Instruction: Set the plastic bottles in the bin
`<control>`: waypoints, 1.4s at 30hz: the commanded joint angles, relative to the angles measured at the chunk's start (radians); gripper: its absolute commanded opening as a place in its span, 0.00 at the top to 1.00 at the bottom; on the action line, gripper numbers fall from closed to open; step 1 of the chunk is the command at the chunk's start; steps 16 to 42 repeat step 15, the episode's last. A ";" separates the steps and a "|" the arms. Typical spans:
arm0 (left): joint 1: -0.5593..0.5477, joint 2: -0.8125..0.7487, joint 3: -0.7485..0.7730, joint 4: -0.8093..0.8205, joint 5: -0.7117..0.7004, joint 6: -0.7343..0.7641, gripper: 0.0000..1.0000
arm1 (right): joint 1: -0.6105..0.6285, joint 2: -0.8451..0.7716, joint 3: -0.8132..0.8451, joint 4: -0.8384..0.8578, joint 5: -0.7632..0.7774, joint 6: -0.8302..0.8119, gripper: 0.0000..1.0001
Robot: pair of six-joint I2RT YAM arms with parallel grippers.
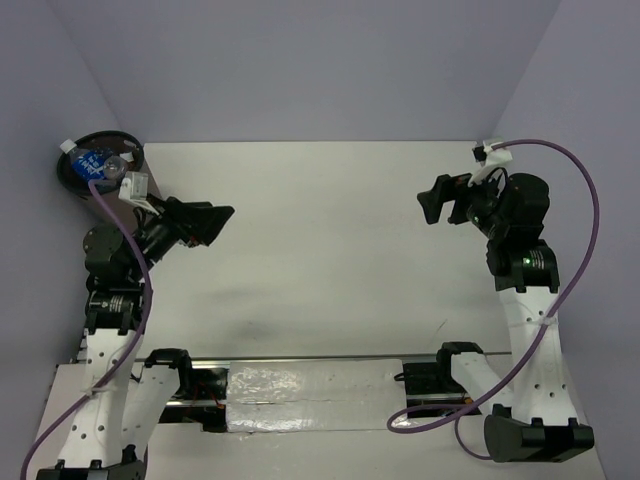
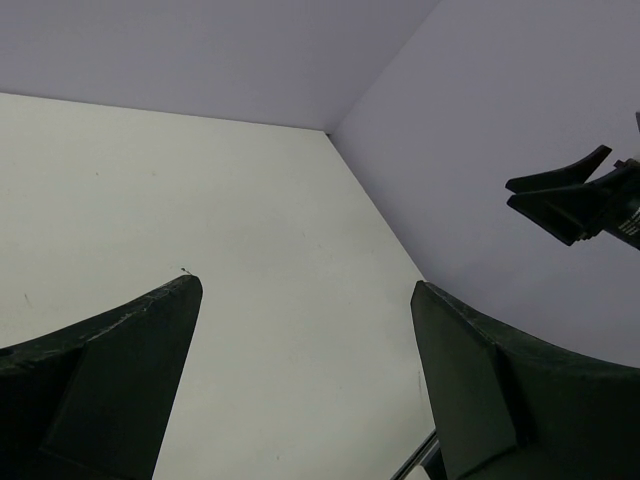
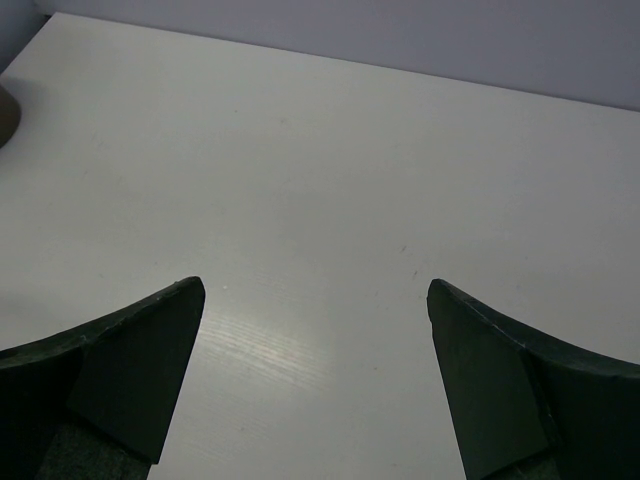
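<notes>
The bin [image 1: 75,172] stands at the far left corner, partly behind my left arm; its black rim and dark inside show. A clear plastic bottle with a blue label [image 1: 92,160] lies inside it at the top. At least one other clear bottle is in view beside it. My left gripper [image 1: 222,222] is open and empty, just right of the bin, above the table [image 1: 320,260]. My right gripper [image 1: 432,204] is open and empty at the far right. The left wrist view shows open fingers [image 2: 130,350] over bare table; the right wrist view shows the same [image 3: 130,350].
Grey walls enclose the table at the back and sides. The bin's brown edge [image 3: 8,112] shows at the left edge of the right wrist view. The right gripper [image 2: 565,200] shows in the left wrist view. A metal rail [image 1: 310,385] runs between the arm bases.
</notes>
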 commanded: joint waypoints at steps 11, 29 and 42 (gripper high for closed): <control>-0.005 -0.058 -0.008 -0.020 -0.020 0.033 0.01 | -0.002 0.004 -0.011 -0.001 0.010 0.026 0.00; -0.003 -0.061 -0.009 -0.020 -0.021 0.042 0.01 | -0.003 -0.002 -0.019 -0.006 0.012 0.017 0.00; -0.003 -0.061 -0.009 -0.020 -0.021 0.042 0.01 | -0.003 -0.002 -0.019 -0.006 0.012 0.017 0.00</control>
